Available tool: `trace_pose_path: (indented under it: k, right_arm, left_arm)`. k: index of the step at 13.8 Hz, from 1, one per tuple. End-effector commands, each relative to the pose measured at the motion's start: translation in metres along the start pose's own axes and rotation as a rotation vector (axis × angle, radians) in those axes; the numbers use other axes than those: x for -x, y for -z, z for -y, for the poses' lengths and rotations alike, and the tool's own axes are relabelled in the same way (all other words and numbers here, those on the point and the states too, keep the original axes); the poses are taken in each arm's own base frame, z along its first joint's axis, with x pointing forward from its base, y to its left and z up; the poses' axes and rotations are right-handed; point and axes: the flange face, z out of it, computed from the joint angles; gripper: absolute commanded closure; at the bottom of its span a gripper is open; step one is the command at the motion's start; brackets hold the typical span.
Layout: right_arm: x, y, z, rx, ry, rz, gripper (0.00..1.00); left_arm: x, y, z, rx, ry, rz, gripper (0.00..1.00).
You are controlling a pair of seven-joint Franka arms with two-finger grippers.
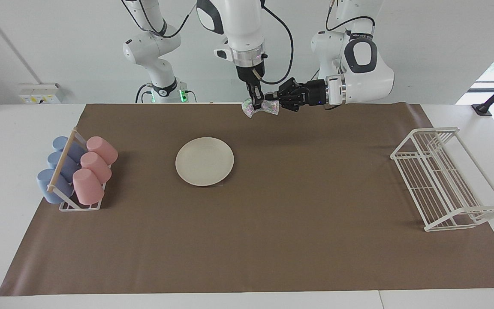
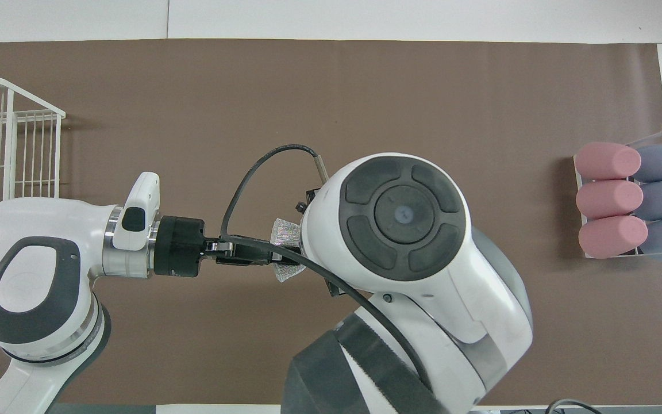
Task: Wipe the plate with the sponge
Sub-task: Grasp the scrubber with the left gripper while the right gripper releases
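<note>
The cream-white plate (image 1: 204, 161) lies flat on the brown mat, toward the right arm's end of the table. In the overhead view my right arm hides it. The silvery sponge (image 1: 267, 108) hangs in the air over the middle of the mat; it also shows in the overhead view (image 2: 286, 240). My left gripper (image 1: 275, 103) reaches in level from the side and is shut on the sponge, as the overhead view (image 2: 270, 257) also shows. My right gripper (image 1: 255, 104) points straight down at the sponge's other end and touches it.
A rack of pink and blue cups (image 1: 77, 171) stands at the right arm's end of the mat, seen too in the overhead view (image 2: 630, 201). A white wire dish rack (image 1: 444, 180) stands at the left arm's end, also in the overhead view (image 2: 3, 149).
</note>
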Motion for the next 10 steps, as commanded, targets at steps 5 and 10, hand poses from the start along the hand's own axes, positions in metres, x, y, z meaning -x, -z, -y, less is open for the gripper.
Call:
trace_pose_path:
  k: [5,10]
  right_arm:
    - [-0.02,0.015,0.0,-0.011,0.101,-0.023,0.0]
    - [-0.098,0.033,0.0,0.049,0.396,-0.043,0.0]
  left_arm:
    - [0.002,0.002,0.002,0.002,0.019,0.005,1.0]
    - [0.001,0.011,0.014,-0.106,0.023,0.015,1.0]
